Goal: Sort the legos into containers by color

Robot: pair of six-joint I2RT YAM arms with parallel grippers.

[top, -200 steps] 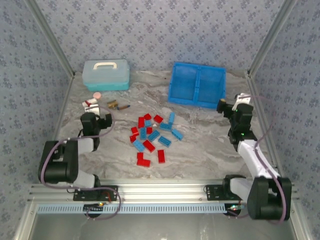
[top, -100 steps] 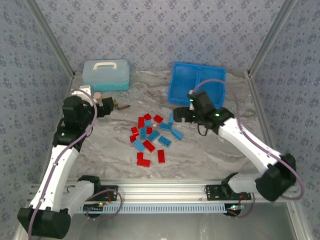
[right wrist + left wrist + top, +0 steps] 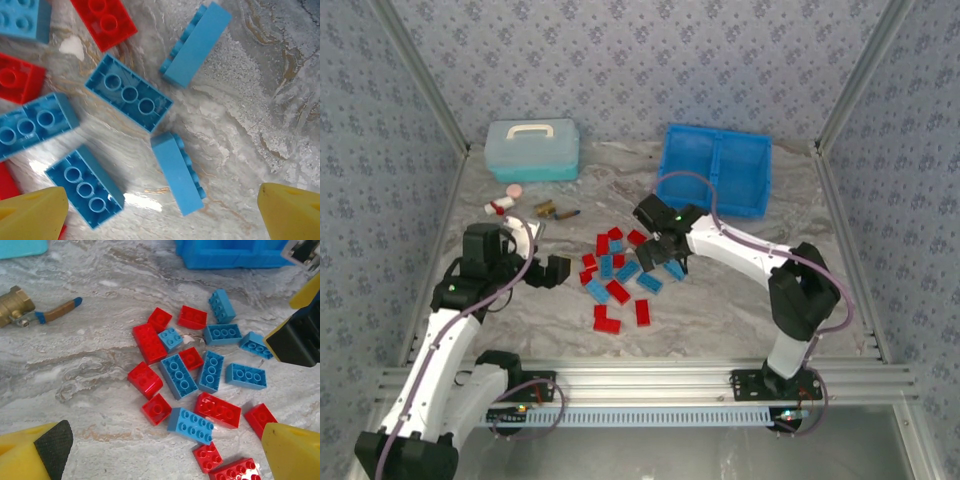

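The legos (image 3: 625, 275) lie loose in one heap on the counter (image 3: 740, 300), nearer to the arms than the blue tray (image 3: 740, 208) and a little to its left. The two compartments of the tray look empty, so we judge that the sorting has not begun.

The right pincer (image 3: 665, 257) hangs over the side of the heap nearest the tray, its fingers apart. We think this is because light blue bricks gather there and the way to the tray is short. In its wrist view, a light blue brick (image 3: 177, 172) lying on its side sits between the yellow fingertips (image 3: 30, 215). The left pincer (image 3: 542, 255), also spread apart, is on the side of the heap away from the tray.

The bricks are hard, glossy plastic, rectangular, with round studs on top. One upturned brick (image 3: 129, 92) shows hollow tubes underneath. The counter is smooth, with a grey marble pattern.
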